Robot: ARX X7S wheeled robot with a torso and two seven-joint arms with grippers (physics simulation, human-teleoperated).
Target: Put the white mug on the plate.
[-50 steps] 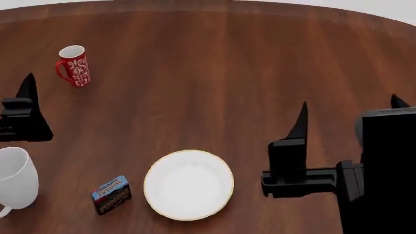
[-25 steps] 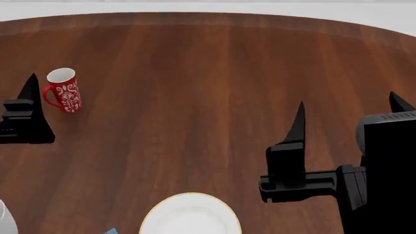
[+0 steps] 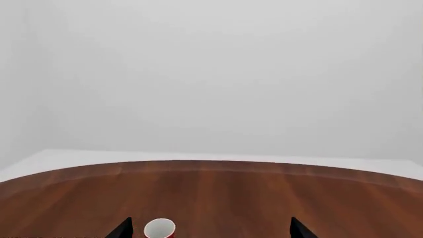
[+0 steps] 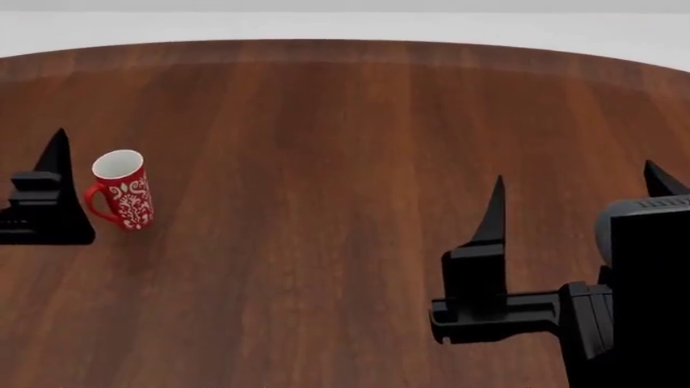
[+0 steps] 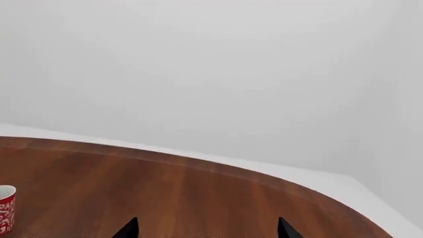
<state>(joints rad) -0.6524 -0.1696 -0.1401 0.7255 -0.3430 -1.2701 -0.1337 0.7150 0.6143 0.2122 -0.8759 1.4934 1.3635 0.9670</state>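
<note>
Head view, contents: one wide, dark brown wood-grain bench (image 4: pixel 323 162) with a curved far edge against a pale grey backdrop. One small red cylindrical mug with white floral pattern and loop handle (image 4: pixel 121 190), upright, just beside the left tool (image 4: pixel 48 202) and clear of it; only one black pointed finger (image 4: pixel 54 174) of that tool shows here. Right tool (image 4: pixel 571 218): black, fingers set wide apart, nothing between them, above bare wood.

Left wrist view: both fingertips of the left tool (image 3: pixel 210 229) spread wide, empty; the red mug (image 3: pixel 159 229) stands between them (rim only visible).

Right wrist view: right tool (image 5: pixel 206 227) spread, empty; red mug (image 5: pixel 5 207) at the frame edge, well apart.

Open room: broad bare wood between the tools and out to the far edge. Large white mug and gold-rimmed plate: out of every view, position not determinable.
</note>
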